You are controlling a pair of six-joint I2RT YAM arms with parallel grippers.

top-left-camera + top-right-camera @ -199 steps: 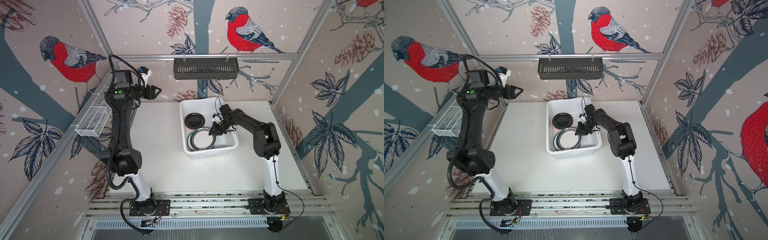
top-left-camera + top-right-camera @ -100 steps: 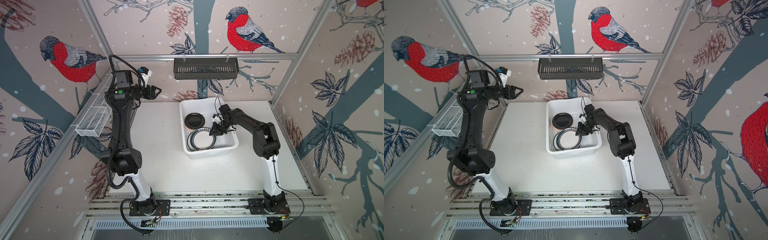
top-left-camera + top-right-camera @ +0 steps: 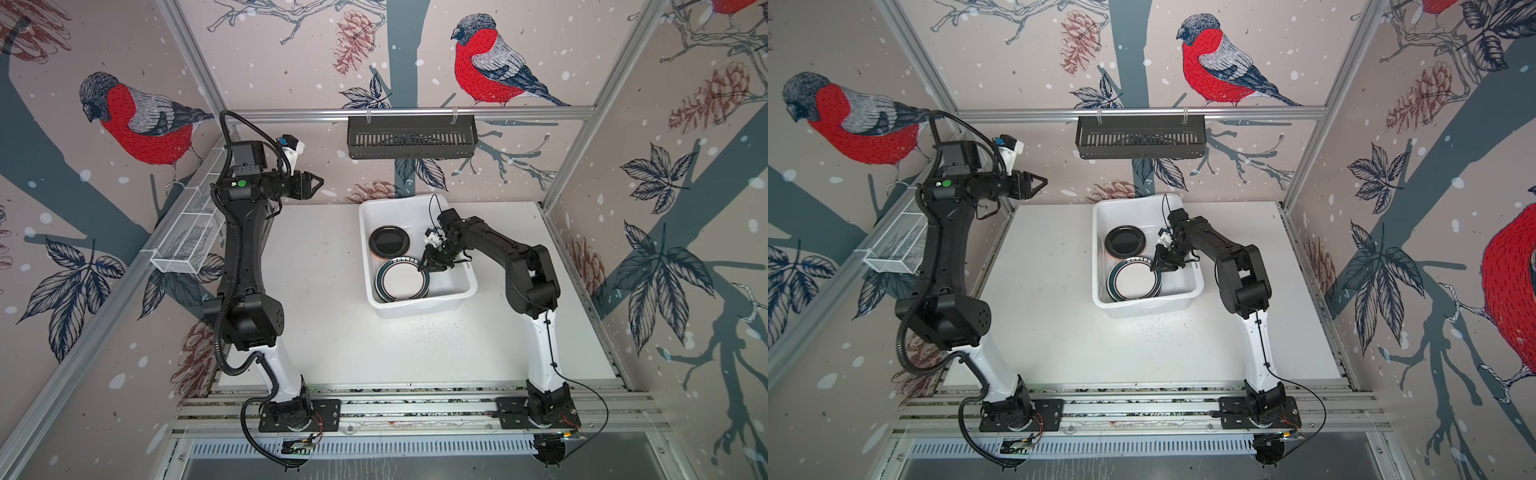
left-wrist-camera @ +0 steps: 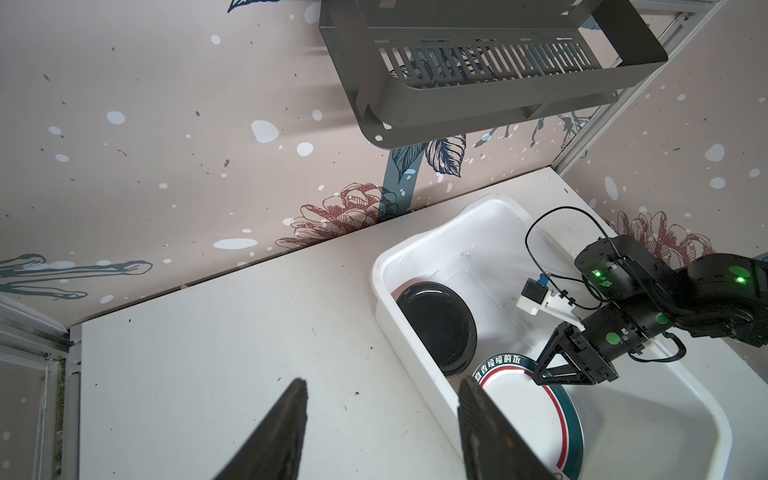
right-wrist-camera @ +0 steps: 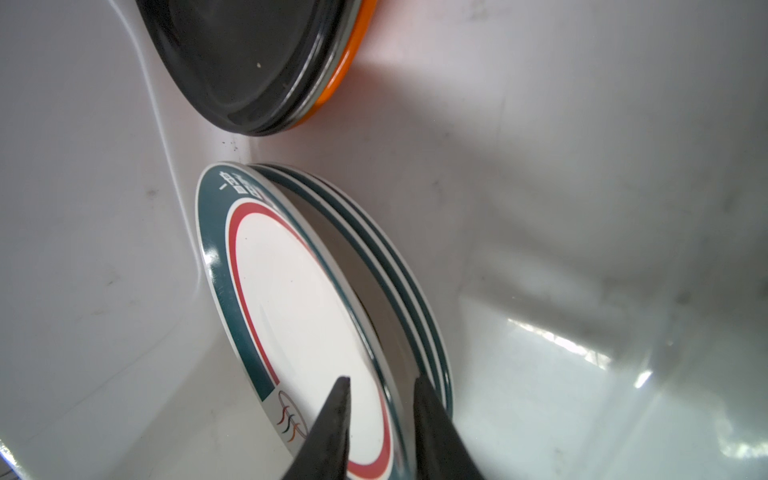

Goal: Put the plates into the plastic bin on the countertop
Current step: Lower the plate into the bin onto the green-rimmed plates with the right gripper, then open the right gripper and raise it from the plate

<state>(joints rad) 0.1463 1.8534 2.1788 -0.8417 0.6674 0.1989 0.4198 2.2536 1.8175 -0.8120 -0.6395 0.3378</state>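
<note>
Right claw (image 5: 381, 380) straddles rim of green-rimmed plate (image 5: 291, 299) in plastic bin (image 5: 582, 166), jaws slightly parted, grip unclear; left claw (image 4: 383, 380) spread, empty

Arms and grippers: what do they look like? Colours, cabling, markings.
Both arms: black upper links, white lower link, black base plates. Left arm carries a corrugated black conduit; right arm a thin black cable. Left gripper and right gripper: black tapered fingers, white camera mounts, green status lights.
</note>
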